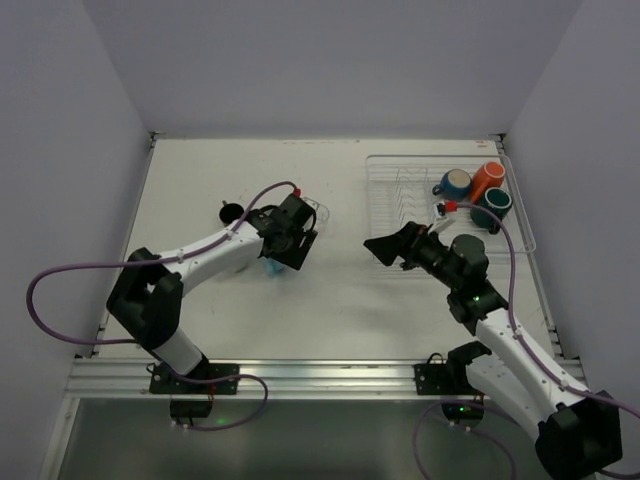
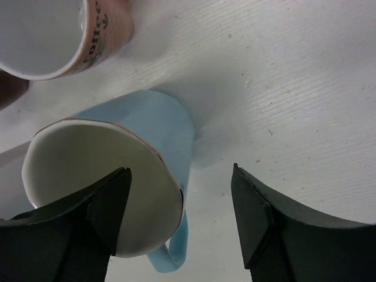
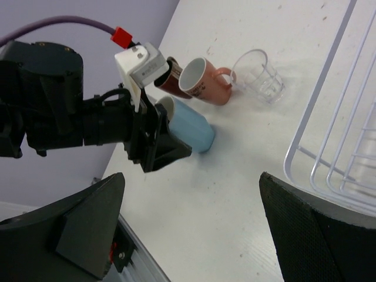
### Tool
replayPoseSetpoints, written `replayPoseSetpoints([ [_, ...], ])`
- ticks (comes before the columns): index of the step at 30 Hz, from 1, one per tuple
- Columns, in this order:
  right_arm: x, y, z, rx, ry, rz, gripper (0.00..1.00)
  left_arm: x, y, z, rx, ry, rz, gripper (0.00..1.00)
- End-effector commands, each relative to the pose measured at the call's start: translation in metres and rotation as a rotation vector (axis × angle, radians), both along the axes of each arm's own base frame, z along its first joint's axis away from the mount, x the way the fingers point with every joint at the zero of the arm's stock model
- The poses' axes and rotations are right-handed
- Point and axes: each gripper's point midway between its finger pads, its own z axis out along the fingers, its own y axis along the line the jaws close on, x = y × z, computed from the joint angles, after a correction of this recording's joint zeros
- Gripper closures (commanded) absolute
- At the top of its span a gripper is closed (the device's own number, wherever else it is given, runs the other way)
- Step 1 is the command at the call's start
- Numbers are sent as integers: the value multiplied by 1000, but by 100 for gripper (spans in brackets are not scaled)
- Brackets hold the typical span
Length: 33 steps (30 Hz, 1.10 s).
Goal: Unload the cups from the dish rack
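The white wire dish rack point(image 1: 395, 195) stands at the back right and holds a dark blue cup point(image 1: 455, 182), an orange cup point(image 1: 487, 178) and a dark teal cup point(image 1: 492, 207). A light blue cup point(image 2: 158, 135) stands on the table. My left gripper point(image 2: 182, 211) is open at its rim, one finger over the mouth and the other outside the wall. A salmon-pink cup point(image 2: 88, 35) and a clear glass tumbler point(image 3: 258, 76) stand just beyond it. My right gripper point(image 3: 191, 176) is open and empty above the table, left of the rack.
A dark cup point(image 3: 169, 82) stands to the left of the pink one. The rack's near corner point(image 3: 329, 117) lies to the right of my right gripper. The metal rail point(image 1: 300, 375) runs along the near table edge. Walls close in on the left, back and right.
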Motion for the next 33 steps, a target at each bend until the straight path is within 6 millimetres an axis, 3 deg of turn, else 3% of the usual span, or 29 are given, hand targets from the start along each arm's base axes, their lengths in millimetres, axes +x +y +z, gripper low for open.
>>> replayPoseSetpoints([
  [1,19,-10,37,-47,-101,-86,1,13,-6,33,-54,-90,-4,24],
  [2,22,-14,30,-82,-74,-103,1,14,-6,39,-64,-106,-1,21],
  [4,34,-22,40,-134,-105,-158,1,16,-7,58,-99,-158,5,13],
  [5,40,-28,30,-180,-75,-191,1,16,-7,71,-125,-190,7,11],
  [6,53,-42,38,-231,-102,-273,1,18,-7,79,-147,-212,12,9],
  [8,67,-60,31,-306,-79,-358,1,14,-10,108,-223,-274,2,8],
  [10,83,-93,34,-375,-58,-485,1,10,-17,131,-317,-327,-37,7],
  [11,89,-105,30,-393,-36,-521,1,2,-17,156,-385,-382,-58,7],
  [12,98,-129,36,-394,-28,-593,1,0,-22,172,-443,-425,-79,7],
  [16,114,-187,36,-449,11,-785,2,-33,-25,218,-634,-525,-201,6],
  [17,117,-206,34,-475,30,-859,2,-45,-24,240,-708,-592,-241,5],
  [18,125,-215,26,-504,59,-884,2,-51,-24,227,-719,-578,-259,4],
  [20,132,-228,15,-548,100,-927,1,-68,-24,232,-782,-601,-316,2],
  [21,135,-246,15,-564,117,-978,1,-72,-24,222,-778,-591,-333,1],
  [22,141,-253,0,-593,161,-989,1,-75,-23,220,-777,-591,-343,1],
  [24,148,-268,-1,-628,177,-1036,1,-78,-18,217,-774,-607,-343,0],
  [25,152,-274,-12,-650,208,-1039,1,-79,-18,208,-766,-592,-340,0],
  [27,161,-287,-6,-668,212,-1067,1,-83,-22,205,-787,-571,-365,0],
  [28,165,-291,-16,-691,245,-1061,1,-85,-23,207,-791,-567,-375,0],
  [33,176,-310,-24,-736,297,-1065,1,-85,-15,212,-772,-611,-336,0],
])
